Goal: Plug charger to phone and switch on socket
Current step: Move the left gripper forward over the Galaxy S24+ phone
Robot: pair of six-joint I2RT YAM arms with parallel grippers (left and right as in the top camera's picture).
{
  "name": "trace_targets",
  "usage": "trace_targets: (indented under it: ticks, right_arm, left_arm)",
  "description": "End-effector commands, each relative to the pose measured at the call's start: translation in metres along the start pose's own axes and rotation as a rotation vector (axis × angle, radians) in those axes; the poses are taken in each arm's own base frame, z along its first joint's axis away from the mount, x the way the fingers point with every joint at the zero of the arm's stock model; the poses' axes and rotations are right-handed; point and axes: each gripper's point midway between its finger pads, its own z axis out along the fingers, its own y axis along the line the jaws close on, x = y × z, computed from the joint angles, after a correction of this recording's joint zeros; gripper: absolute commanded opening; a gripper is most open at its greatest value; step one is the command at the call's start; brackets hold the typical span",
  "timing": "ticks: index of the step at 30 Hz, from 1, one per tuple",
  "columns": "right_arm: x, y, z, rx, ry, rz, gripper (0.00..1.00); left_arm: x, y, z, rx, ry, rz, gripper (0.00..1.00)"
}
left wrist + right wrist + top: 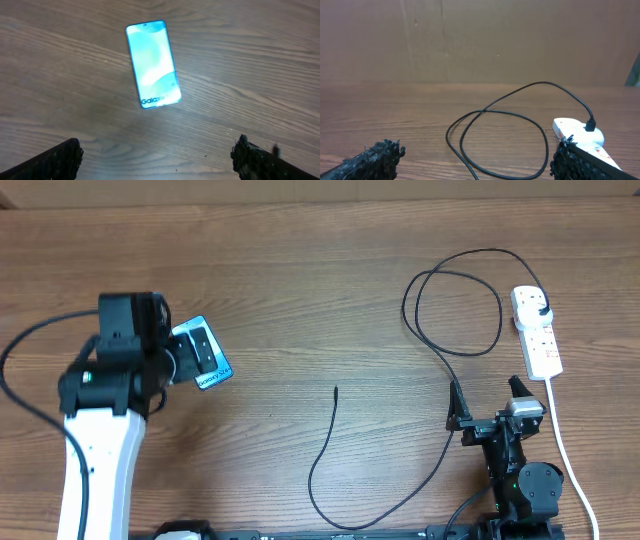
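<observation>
Smartphone, slim and black-edged with a light blue screen [152,65], lies flat on the brown wooden worktop [300,280]. The left gripper [157,160] hangs above the phone, fingers spread wide and touching nothing. My guess is that the step in hand is taking hold of the phone, or steadying it. To do that well, the fingers should come down square across its two long edges. They should close gently and leave the end with the dark lettering clear, since the port is probably there and that end faces the cable.

To the right of the phone, well apart, lies the small connector tip [335,391] of the long thin black charger cable [311,480]. From there the cable sags toward the near edge, climbs and loops. Its black plug [541,310] looks already seated in the white elongated power strip [543,345], far right of the phone.

The right gripper [488,405], also open and empty, sits near that strip and beside a rising stretch of cable. It looks best placed to fetch the tip, pinching close behind the connector so it cannot droop, and later to press the red-marked switch.
</observation>
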Motion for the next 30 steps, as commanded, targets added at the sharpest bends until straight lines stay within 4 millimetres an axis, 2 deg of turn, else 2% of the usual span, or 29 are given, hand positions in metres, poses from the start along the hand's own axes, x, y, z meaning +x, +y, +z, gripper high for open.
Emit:
trace_targets:
  ticks: [1, 10, 16, 18, 19, 20, 21, 22, 30]
  right_arm:
    - [0.002, 0.000, 0.000, 0.005, -0.003, -0.005, 1.00]
    - [0.002, 0.000, 0.000, 0.005, -0.004, -0.005, 1.00]
    - [0.002, 0.000, 0.000, 0.005, -0.004, -0.005, 1.00]
    - [0.002, 0.000, 0.000, 0.005, -0.003, -0.005, 1.00]
    - [0.002, 0.000, 0.000, 0.005, -0.004, -0.005, 1.00]
    - [0.002, 0.000, 0.000, 0.005, -0.004, -0.005, 1.00]
    - [0.002, 0.000, 0.000, 0.005, -0.003, -0.005, 1.00]
    - [0.002, 0.000, 0.000, 0.005, -0.003, -0.005, 1.00]
    - [0.002, 0.000, 0.000, 0.005, -0.003, -0.005, 1.00]
  left_arm:
    - [-0.016, 0.008, 0.006, -0.075, 0.013, -0.092, 1.00]
    - [0.004, 0.010, 0.048, -0.140, 0.211, -0.145, 1.00]
    - [0.016, 0.001, 0.071, -0.108, 0.307, -0.148, 1.00]
    - [0.019, 0.001, 0.075, -0.112, 0.325, -0.148, 0.56]
    - [0.020, 0.002, 0.077, -0.114, 0.332, -0.148, 0.49]
    - [0.020, 0.001, 0.078, -0.115, 0.336, -0.149, 0.57]
    - [0.021, 0.000, 0.079, -0.109, 0.342, -0.149, 0.92]
    - [0.022, -0.001, 0.080, -0.101, 0.347, -0.151, 1.00]
    - [0.022, -0.002, 0.080, -0.097, 0.350, -0.151, 1.00]
